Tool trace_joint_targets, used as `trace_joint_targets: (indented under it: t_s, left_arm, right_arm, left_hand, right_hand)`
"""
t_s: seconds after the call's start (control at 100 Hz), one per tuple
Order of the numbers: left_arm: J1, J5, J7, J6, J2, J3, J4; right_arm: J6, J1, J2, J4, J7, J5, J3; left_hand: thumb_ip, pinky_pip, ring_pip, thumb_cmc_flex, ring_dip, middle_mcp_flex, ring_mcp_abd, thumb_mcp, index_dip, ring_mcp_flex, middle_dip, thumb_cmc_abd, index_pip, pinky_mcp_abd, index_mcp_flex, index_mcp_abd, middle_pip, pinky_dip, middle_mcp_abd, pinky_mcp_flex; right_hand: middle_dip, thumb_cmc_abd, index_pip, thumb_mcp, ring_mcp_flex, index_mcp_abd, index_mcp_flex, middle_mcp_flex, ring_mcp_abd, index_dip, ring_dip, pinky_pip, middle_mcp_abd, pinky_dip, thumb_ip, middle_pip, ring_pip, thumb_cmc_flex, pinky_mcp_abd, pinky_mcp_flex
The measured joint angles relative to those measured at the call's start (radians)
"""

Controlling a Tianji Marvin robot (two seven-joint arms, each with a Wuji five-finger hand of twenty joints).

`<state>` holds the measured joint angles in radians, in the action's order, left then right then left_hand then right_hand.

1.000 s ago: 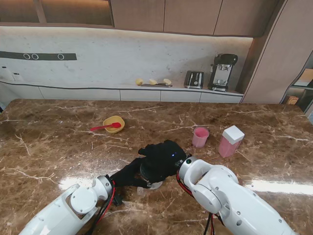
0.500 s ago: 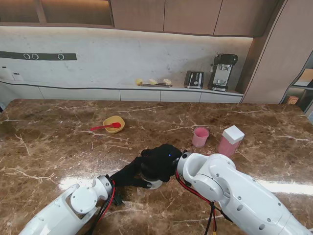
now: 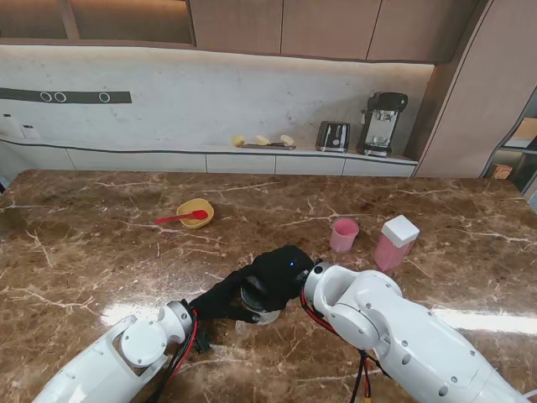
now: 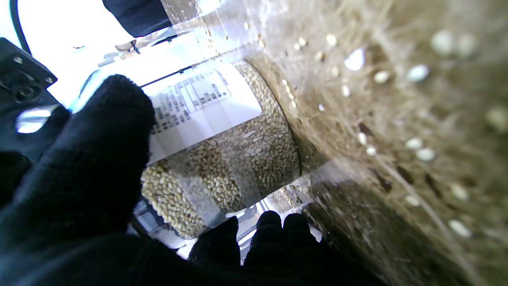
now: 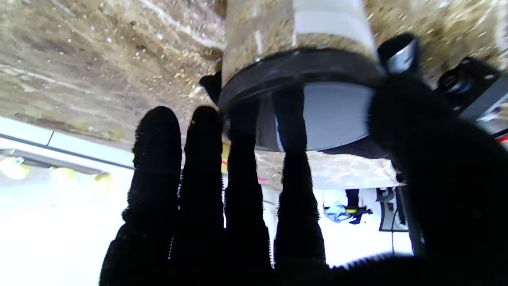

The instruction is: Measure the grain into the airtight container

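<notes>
A clear grain jar [image 4: 238,159] with a white label and a black lid [image 5: 301,67] stands on the table close to me. My left hand [image 3: 220,302] is shut around its side, with the thumb [image 4: 99,151] on the label and the fingertips [image 4: 274,226] curled round the far side. My right hand [image 3: 277,270] lies over the lid, two fingers [image 5: 291,131] across its top and the thumb [image 5: 420,135] against its rim. Only a pale sliver of the jar [image 3: 263,316] shows in the stand view. A pink container with a white lid [image 3: 395,242] stands farther off to the right.
A pink cup [image 3: 343,235] stands just left of the pink container. A yellow bowl [image 3: 196,211] with a red spoon [image 3: 174,219] sits farther away to the left. Brown marble table [image 3: 101,252] runs to a back counter with a toaster [image 3: 333,135] and a coffee machine [image 3: 382,122].
My right hand has drawn in and settled lower over the jar's lid, and the right forearm has rolled and swung nearer. The left hand and jar have stayed put.
</notes>
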<state>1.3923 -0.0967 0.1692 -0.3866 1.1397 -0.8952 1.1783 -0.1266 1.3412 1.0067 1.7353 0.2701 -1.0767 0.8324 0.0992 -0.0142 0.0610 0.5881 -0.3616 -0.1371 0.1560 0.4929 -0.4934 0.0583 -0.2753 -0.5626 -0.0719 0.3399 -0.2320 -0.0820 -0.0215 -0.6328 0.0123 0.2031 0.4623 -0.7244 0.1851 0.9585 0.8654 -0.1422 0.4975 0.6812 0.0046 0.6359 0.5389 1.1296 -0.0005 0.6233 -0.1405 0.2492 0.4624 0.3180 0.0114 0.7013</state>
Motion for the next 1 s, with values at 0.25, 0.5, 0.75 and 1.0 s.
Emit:
trace_joint_targets:
  t_s: [0.25, 0.5, 0.75, 1.0]
  left_arm:
    - [0.0, 0.002, -0.001, -0.001, 0.0, 0.001, -0.001]
    - [0.0, 0.004, -0.001, 0.0, 0.0, 0.001, -0.001]
    - [0.0, 0.003, -0.001, 0.0, 0.0, 0.001, -0.001]
    - [-0.002, 0.004, 0.0, 0.0, -0.001, 0.004, -0.002]
  right_arm:
    - [0.065, 0.001, 0.008, -0.023, -0.078, -0.106, -0.043]
    - [0.068, 0.075, 0.021, 0.012, -0.114, -0.121, 0.027]
    - [0.013, 0.108, 0.014, 0.112, 0.054, -0.086, 0.093]
    - [-0.032, 0.013, -0.01, 0.081, 0.172, 0.026, 0.035]
  left_hand:
    - [0.0, 0.005, 0.0, 0.001, 0.0, 0.0, 0.0, 0.0, 0.0, 0.0, 0.0, 0.001, -0.013, 0.001, -0.003, 0.0, 0.0, 0.0, 0.0, 0.0]
    - [0.0, 0.005, 0.0, 0.006, 0.0, 0.0, 0.0, 0.0, 0.0, 0.0, 0.0, 0.012, -0.012, 0.001, 0.005, 0.0, 0.0, -0.001, 0.0, 0.0]
    - [0.0, 0.006, 0.0, 0.006, 0.0, 0.0, 0.0, 0.0, 0.0, 0.0, 0.0, 0.012, -0.012, 0.001, 0.005, 0.0, 0.0, -0.001, 0.0, 0.0]
    - [0.0, 0.006, 0.0, 0.006, 0.0, 0.0, 0.0, 0.0, -0.014, 0.0, 0.0, 0.012, -0.002, 0.002, 0.004, -0.006, 0.0, -0.001, 0.0, 0.0]
  right_hand:
    - [0.037, 0.285, -0.062, -0.196, 0.097, 0.118, -0.122, 0.07, -0.026, -0.038, 0.019, 0.137, -0.017, -0.084, 0.048, 0.048, 0.123, -0.362, -0.03, 0.081]
    - [-0.057, 0.363, -0.115, -0.209, -0.225, 0.117, -0.237, -0.197, 0.002, -0.033, -0.138, -0.227, -0.04, -0.113, 0.048, -0.094, -0.255, -0.392, 0.049, -0.249]
    - [-0.067, 0.111, -0.126, -0.215, -0.31, 0.117, -0.254, -0.311, 0.023, -0.033, -0.173, -0.308, -0.012, -0.113, 0.058, -0.114, -0.282, -0.102, 0.063, -0.301]
    - [-0.083, 0.037, -0.169, -0.176, -0.316, 0.075, -0.288, -0.366, 0.03, -0.023, -0.174, -0.32, 0.002, -0.089, 0.058, -0.098, -0.26, 0.2, 0.063, -0.24]
